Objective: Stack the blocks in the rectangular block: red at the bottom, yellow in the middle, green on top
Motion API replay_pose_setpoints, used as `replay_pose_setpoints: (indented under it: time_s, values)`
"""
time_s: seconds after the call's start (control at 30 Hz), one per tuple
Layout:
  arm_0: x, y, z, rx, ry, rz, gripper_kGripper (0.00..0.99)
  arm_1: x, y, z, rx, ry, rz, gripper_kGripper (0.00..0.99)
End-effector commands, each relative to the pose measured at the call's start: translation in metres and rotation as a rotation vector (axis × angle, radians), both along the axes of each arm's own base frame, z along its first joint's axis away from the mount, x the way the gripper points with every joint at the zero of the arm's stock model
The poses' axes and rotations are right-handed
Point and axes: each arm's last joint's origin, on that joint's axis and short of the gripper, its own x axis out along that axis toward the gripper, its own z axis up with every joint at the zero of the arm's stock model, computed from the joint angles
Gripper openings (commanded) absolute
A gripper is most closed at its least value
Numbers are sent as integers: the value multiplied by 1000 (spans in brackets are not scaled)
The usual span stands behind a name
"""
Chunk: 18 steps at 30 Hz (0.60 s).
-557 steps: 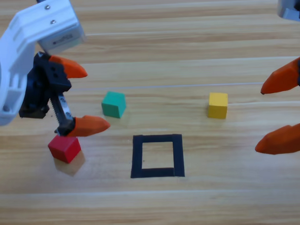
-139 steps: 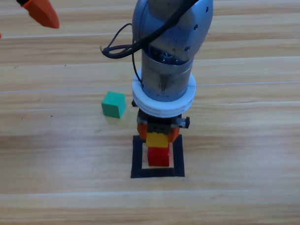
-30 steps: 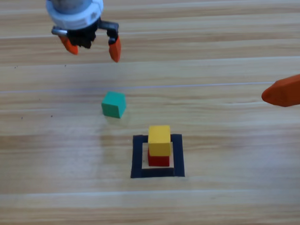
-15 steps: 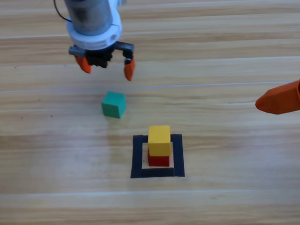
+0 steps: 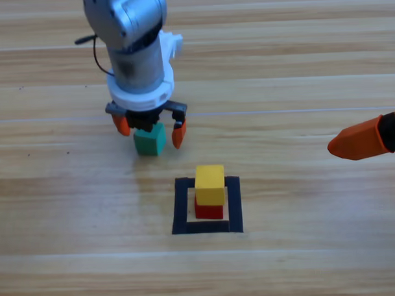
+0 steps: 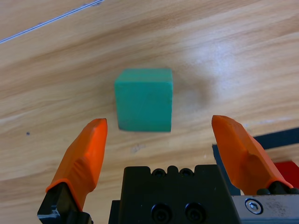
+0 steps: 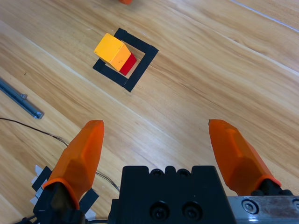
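Inside the flat rectangular outline of black tape point(image 5: 181, 207) on the wooden table point(image 5: 305, 261), two thirds of the stack appear done: the small plain red cube point(image 5: 209, 210) sits at the bottom and the small plain yellow cube point(image 5: 210, 184) rests squarely on it. What is left is the small matte teal-green cube point(image 5: 149, 141), which lies on the bare wood up and to the left of the outline, near it but apart.

The left gripper point(image 5: 151, 127) hangs directly over that cube with its orange jaws spread wide, one on either side and neither touching (the left wrist view shows clear wood between each jaw and the cube's faces). So the grasp is not yet made; by my reading, the remaining work is closing on the cube, lifting it, and setting it on the yellow one.

The right gripper point(image 5: 363, 139) waits at the right edge, jaws wide apart and holding nothing.
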Motion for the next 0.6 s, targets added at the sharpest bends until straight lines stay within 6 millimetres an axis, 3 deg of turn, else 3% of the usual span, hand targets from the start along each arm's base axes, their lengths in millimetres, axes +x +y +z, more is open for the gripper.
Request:
replay_pose_setpoints:
  time_s: [0.03, 0.5, 0.6]
  values:
    - [10, 9, -36, 17, 55, 25, 962, 12, 7, -6, -2, 8, -11, 983]
    - [29, 24, -60, 21, 69, 31, 933, 15, 10, -10, -13, 15, -12, 983]
    - [30, 26, -60, 8, 73, 30, 836, 15, 11, -10, -15, 16, -12, 983]
